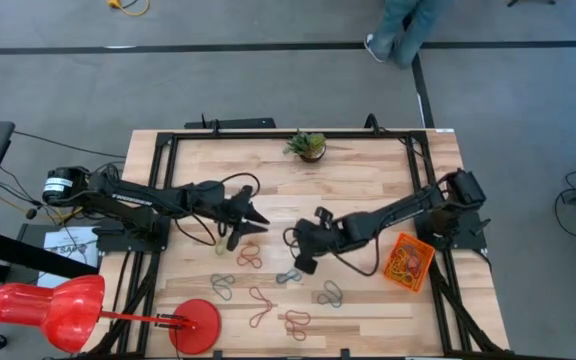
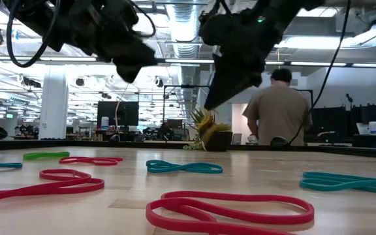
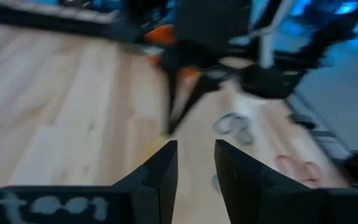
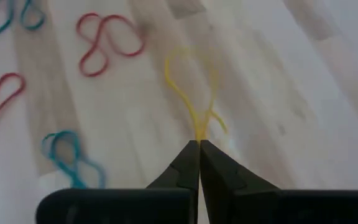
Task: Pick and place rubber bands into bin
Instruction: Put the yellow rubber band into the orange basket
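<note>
My right gripper (image 4: 199,144) is shut on a yellow rubber band (image 4: 188,78) and stands above the middle of the table (image 1: 303,262), to the left of the bin (image 1: 409,260). The bin is orange and has rubber bands in it. My left gripper (image 3: 196,162) is open and holds nothing; it hovers left of centre (image 1: 246,222). More rubber bands lie flat on the wood toward the near edge: red (image 1: 251,257), grey (image 1: 223,285), red (image 1: 296,320) and teal (image 2: 183,167). My right gripper pinches the yellow rubber band at one end (image 4: 200,132) between the free ends of its two fingers, where the strands come together. The fingers slant down from the table's right side. The rest of the loop reaches out beyond the fingertips; whether it touches the wood I cannot tell.
A small potted plant (image 1: 308,146) stands at the far edge. A red disc (image 1: 196,322) with a red bulb-shaped piece (image 1: 43,305) sits at the near left. A black frame rail (image 1: 158,200) borders the table. A person (image 2: 279,111) stands in the room beyond.
</note>
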